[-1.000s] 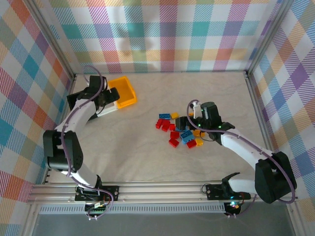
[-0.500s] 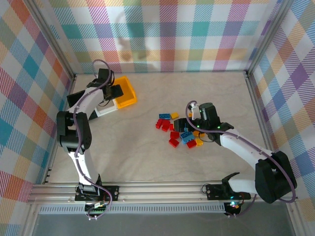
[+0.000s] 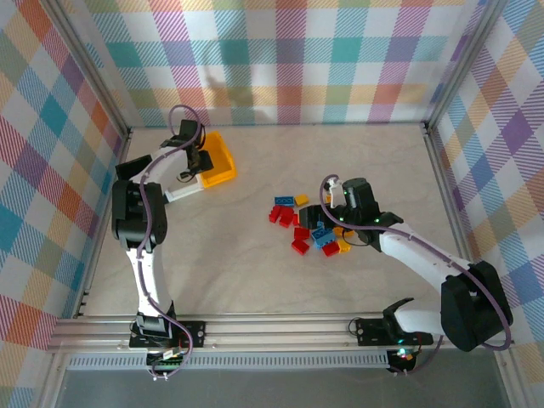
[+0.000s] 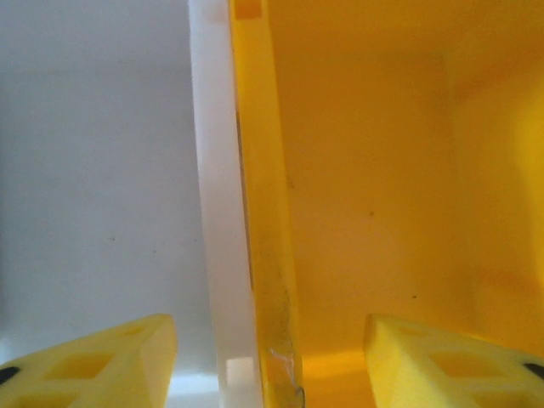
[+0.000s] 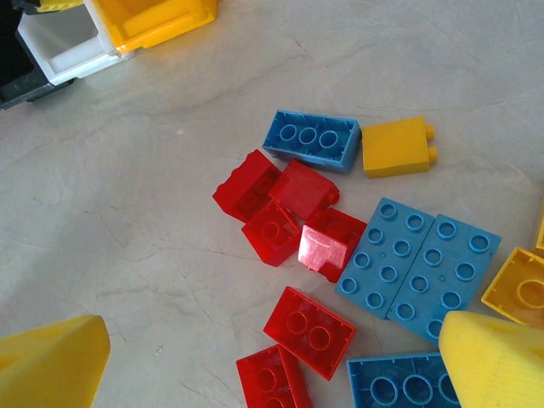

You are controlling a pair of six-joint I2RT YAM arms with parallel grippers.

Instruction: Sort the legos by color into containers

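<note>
The legos (image 3: 308,228) lie loose in a pile right of the table's middle. In the right wrist view I see several red bricks (image 5: 308,331), blue bricks (image 5: 310,140), two of them side by side, and a yellow brick (image 5: 395,146). My right gripper (image 3: 316,217) hovers open over that pile, with red bricks below the gap between its fingers (image 5: 272,340). At the back left, my left gripper (image 3: 197,160) is open. Its fingers (image 4: 270,340) straddle the adjoining walls of the white bin (image 4: 212,212) and the yellow-orange bin (image 4: 365,170), touching neither.
The yellow-orange bin (image 3: 218,161) and white bin (image 3: 183,190) stand side by side at the back left. A black bin's edge (image 5: 21,81) shows beside the white one. Checkered walls enclose the table. Bare tabletop (image 3: 229,255) lies between the bins and the pile.
My left arm has leaned forward, lowered and moved from over the white bin to the wall shared with the yellow-orange bin. Its jaws have narrowed. The right gripper has hardly moved.
</note>
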